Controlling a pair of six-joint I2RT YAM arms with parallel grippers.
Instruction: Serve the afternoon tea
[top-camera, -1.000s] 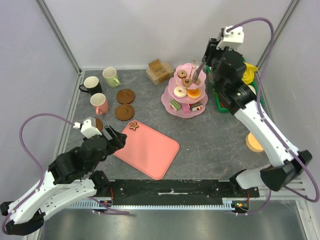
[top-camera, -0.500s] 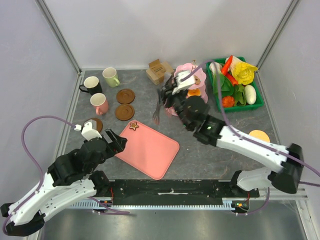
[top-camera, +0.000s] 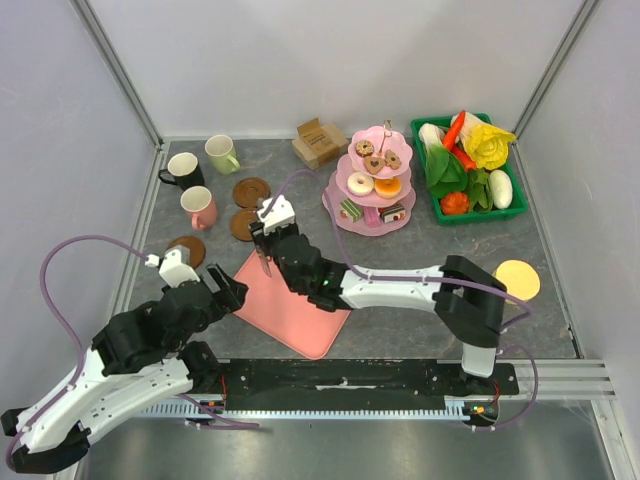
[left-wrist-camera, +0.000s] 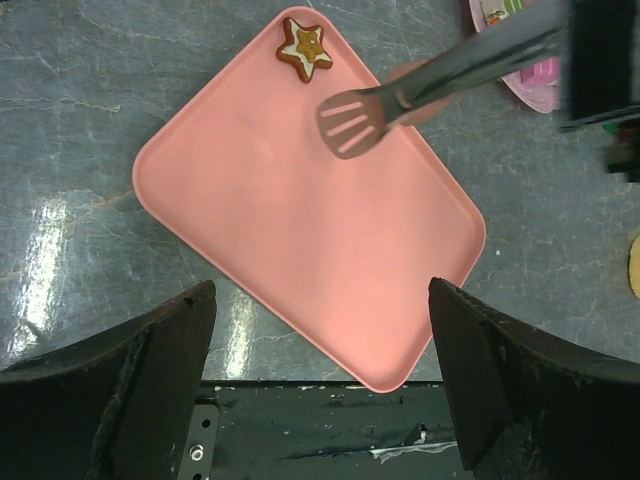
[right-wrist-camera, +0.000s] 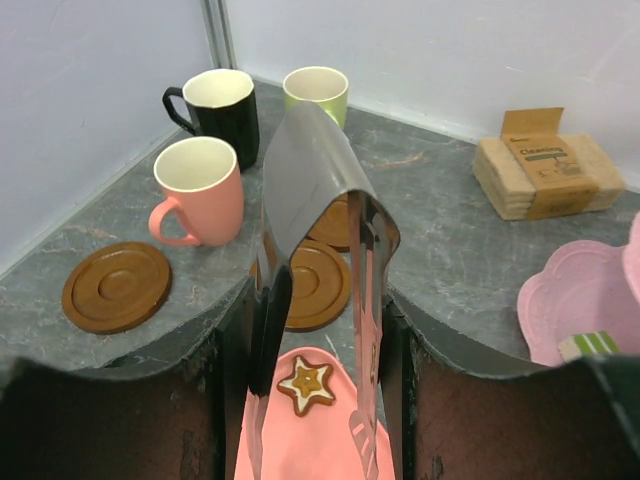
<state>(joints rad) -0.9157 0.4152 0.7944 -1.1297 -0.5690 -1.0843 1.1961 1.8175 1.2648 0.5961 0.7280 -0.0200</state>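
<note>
A second before, the right arm had been raised over the pink tiered stand (top-camera: 370, 185). It had since swung left across the table and now lay low and stretched out, with the right gripper (top-camera: 268, 236) at the far corner of the pink tray (top-camera: 300, 310). Its jaws were clamped on metal tongs (left-wrist-camera: 345, 125), whose tips hung over the tray just beside the star cookie (left-wrist-camera: 305, 47).

The left arm had barely shifted, and the left gripper (left-wrist-camera: 320, 330) stood with jaws spread wide above the tray's near edge.

The other pastries (top-camera: 372, 183) sat on the stand. The black mug (top-camera: 184, 168), pale green mug (top-camera: 221, 153), pink mug (top-camera: 199, 207) and coasters (top-camera: 251, 191) were at far left.
</note>
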